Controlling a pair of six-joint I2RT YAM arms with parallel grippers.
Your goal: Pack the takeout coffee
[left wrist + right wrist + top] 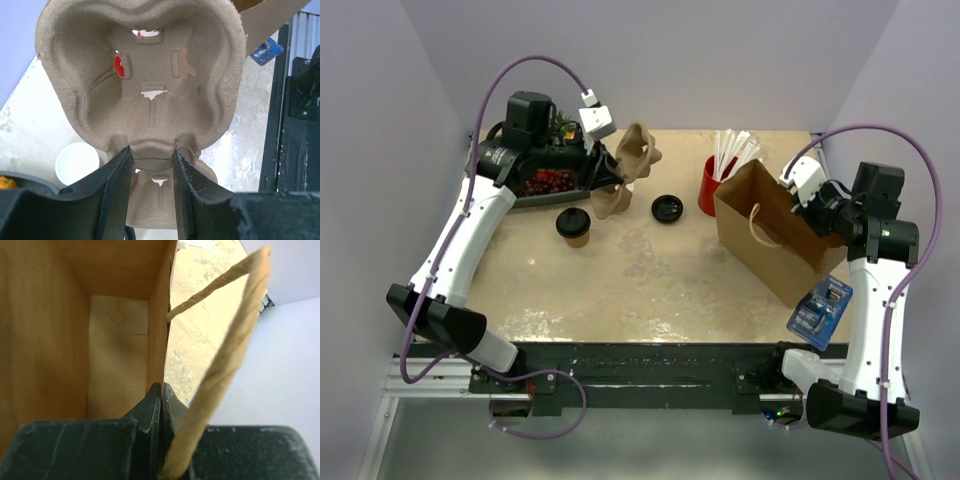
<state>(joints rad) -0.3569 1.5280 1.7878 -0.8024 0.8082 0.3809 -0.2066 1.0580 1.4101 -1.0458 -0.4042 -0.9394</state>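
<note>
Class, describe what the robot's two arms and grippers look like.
The left arm and right arm have white shells, black joints and black bases. A purple cable loops along each. Gripper fingers are flat, scuffed black.

At far left the left gripper point(603, 176) holds a pulp cup carrier point(632, 165) upright beside a black tray point(532, 198), with the takeout coffee point(573, 224) just nearer and a loose black lid point(667, 208) to its right. On the right, the right gripper point(802, 205) pinches the rim of a brown paper bag point(765, 240). A red cup point(708, 192) of straws stands at the bag's far-left side and a blue packet point(820, 312) lies nearer.
</note>
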